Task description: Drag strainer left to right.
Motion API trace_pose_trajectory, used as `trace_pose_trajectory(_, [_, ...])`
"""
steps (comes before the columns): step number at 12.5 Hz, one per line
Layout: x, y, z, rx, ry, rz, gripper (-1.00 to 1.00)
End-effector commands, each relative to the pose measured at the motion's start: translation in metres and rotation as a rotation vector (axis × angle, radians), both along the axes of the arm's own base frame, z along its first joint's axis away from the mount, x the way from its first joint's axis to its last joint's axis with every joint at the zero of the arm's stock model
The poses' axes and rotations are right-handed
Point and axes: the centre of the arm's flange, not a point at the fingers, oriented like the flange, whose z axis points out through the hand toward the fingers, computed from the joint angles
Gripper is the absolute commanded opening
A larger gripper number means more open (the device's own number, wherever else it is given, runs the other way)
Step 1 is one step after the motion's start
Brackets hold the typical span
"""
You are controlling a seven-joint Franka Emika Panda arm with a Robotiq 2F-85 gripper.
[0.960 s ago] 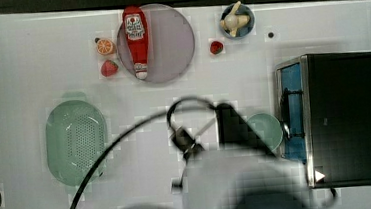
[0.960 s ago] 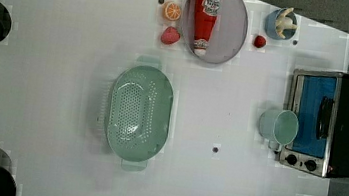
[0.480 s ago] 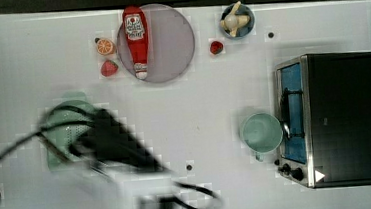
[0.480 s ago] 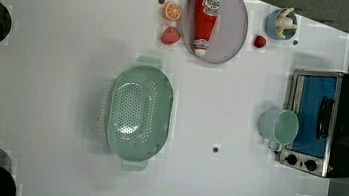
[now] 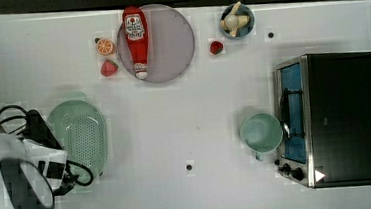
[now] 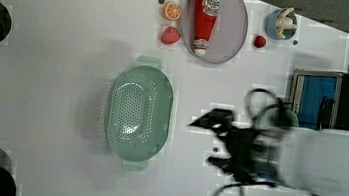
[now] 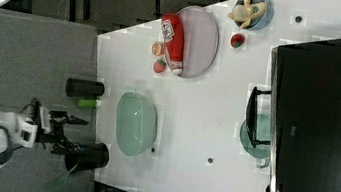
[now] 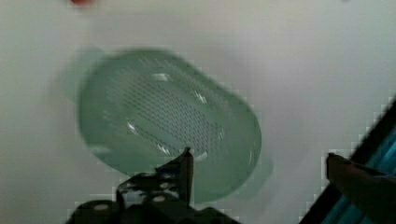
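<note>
Pale mint-green oval plastic strainer (image 5: 80, 140) is seen on white table (image 5: 184, 109), well apart from black toaster oven (image 5: 345, 118), across from it. Long axis runs parallel to oven's front. Gripper (image 8: 257, 161) is held above strainer w/ fingers spread. Counted: 1 strainer, 1 round mint-green cup (image 5: 261, 132) just beside oven.

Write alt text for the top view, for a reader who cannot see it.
A pale green oval strainer sits on a white table at the top view's left, partly overlapped by the robot arm. A ketchup bottle lies on a round plate at the top; a green cup stands beside a toaster oven at the right.
</note>
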Motion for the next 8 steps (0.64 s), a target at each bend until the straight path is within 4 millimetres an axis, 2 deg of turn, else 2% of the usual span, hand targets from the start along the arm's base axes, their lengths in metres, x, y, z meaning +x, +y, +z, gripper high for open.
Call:
trace_pose_trajectory(1, [0.010,0.018,-0.007,0.017,-0.071,-0.367,1.00])
trace_pose_trajectory(4, [0.017,0.030,-0.073,0.009,-0.032,-0.480,1.00])
trace_pose_trajectory(8, [0.028,0.032,-0.155,0.022,0.004,-0.497,1.00])
